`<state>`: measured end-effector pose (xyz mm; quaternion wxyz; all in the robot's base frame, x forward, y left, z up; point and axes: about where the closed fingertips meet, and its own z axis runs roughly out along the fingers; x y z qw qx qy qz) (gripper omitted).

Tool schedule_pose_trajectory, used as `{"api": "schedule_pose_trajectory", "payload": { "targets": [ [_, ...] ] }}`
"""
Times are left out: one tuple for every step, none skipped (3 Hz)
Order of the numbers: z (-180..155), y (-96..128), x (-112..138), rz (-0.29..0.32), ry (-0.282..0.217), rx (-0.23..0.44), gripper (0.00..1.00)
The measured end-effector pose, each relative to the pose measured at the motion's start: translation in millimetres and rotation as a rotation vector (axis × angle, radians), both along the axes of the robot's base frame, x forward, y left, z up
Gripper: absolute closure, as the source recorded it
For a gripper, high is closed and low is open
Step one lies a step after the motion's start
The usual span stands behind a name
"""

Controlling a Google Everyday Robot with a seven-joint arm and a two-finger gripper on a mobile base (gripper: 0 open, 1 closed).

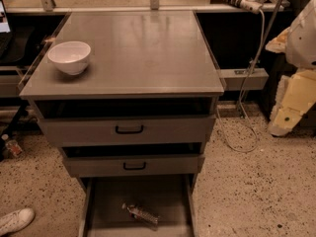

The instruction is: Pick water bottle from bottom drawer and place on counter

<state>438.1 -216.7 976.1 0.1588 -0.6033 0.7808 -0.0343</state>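
The water bottle (141, 214) lies on its side on the floor of the open bottom drawer (165, 194), toward its near edge, with its long axis slanting from far left to near right; which end is capped cannot be told. A white bowl (69, 57) stands on the counter (148, 48), at its left side. The gripper (286, 115) hangs at the right, well apart from the cabinet, and it is open.

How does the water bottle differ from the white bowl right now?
The water bottle lies on its side in the bottom drawer; the white bowl stands upright on the counter. The bottle is slim and long, the bowl round and wide. Neither is held: the gripper hangs far right, away from both.
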Motion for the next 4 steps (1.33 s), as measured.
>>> {"api": "schedule_pose_trajectory", "payload": {
  "targets": [
    [-0.1, 0.0, 0.0, 0.000, 0.000, 0.000, 0.00],
    [-23.5, 8.2, -0.5, 0.008, 0.022, 0.005, 0.00],
    [-70.4, 23.7, -11.0, 0.042, 0.097, 0.000, 0.00],
    [-70.4, 23.7, -11.0, 0.042, 0.097, 0.000, 0.00]
  ]
}}
